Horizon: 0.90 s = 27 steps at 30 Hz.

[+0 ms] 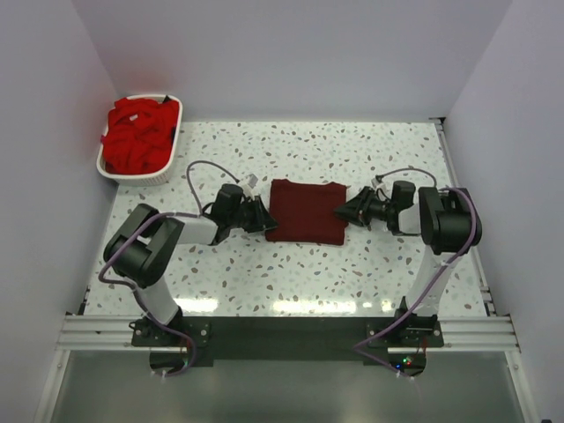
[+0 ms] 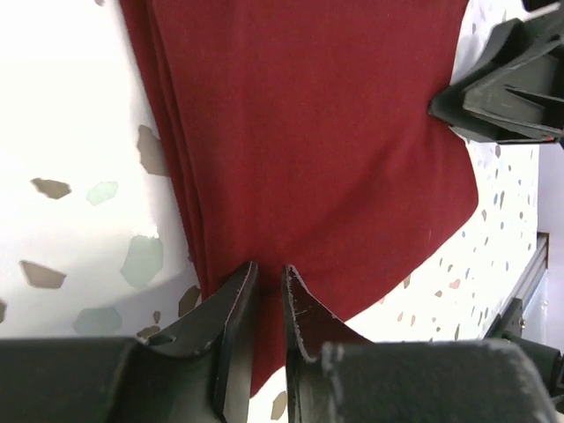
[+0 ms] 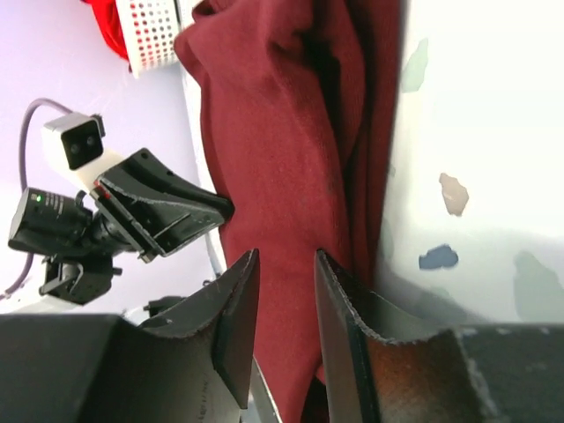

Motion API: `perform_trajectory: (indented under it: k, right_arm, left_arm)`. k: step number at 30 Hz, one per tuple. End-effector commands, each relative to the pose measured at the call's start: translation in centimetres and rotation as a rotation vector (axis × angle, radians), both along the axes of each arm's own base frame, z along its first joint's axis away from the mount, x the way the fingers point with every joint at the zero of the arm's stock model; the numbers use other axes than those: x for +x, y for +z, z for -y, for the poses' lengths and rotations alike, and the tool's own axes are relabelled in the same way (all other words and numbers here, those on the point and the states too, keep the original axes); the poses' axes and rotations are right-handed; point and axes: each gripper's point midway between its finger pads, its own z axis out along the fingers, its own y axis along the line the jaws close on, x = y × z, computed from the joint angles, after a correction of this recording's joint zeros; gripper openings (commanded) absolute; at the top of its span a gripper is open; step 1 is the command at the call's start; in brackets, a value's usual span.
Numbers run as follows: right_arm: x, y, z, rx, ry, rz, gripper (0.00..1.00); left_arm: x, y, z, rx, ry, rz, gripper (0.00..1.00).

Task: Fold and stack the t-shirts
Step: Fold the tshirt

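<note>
Maroon t-shirt (image 1: 307,211) lies between both narrowly parted jaws; cannot tell if gripped.

No legible text, brand, number or sign in any view; maroon t-shirt (image 1: 306,211) bears no readable print.

Table (image 1: 291,273) open before and behind maroon shirt (image 1: 306,211). Left gripper (image 1: 267,216), right gripper (image 1: 340,213) block its sides; basket (image 1: 132,179) fills far-left corner.

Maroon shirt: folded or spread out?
Folded. The maroon shirt is a compact rectangle, no sleeves out; the left wrist view shows stacked layers at its edge.
</note>
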Motion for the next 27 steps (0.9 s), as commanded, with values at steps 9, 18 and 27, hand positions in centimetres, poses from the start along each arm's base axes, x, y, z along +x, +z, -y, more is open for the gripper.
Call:
perform_trajectory:
  k: [9,18,27]
  right_arm:
    - [-4.0,9.5,-4.1,-0.092,0.151,0.283,0.40]
    - [-8.5,1.6,-6.7,-0.123,0.260,0.132,0.37]
    - [-8.3,-1.0,-2.3,-0.097,0.098,0.040,0.35]
  left_arm:
    - [-1.8,7.0,2.6,0.014,-0.055,0.190,0.29]
    - [-2.7,1.5,3.3,0.065,-0.073,0.098,0.25]
    - [-5.0,-1.7,-0.1,0.070,0.006,-0.016,0.19]
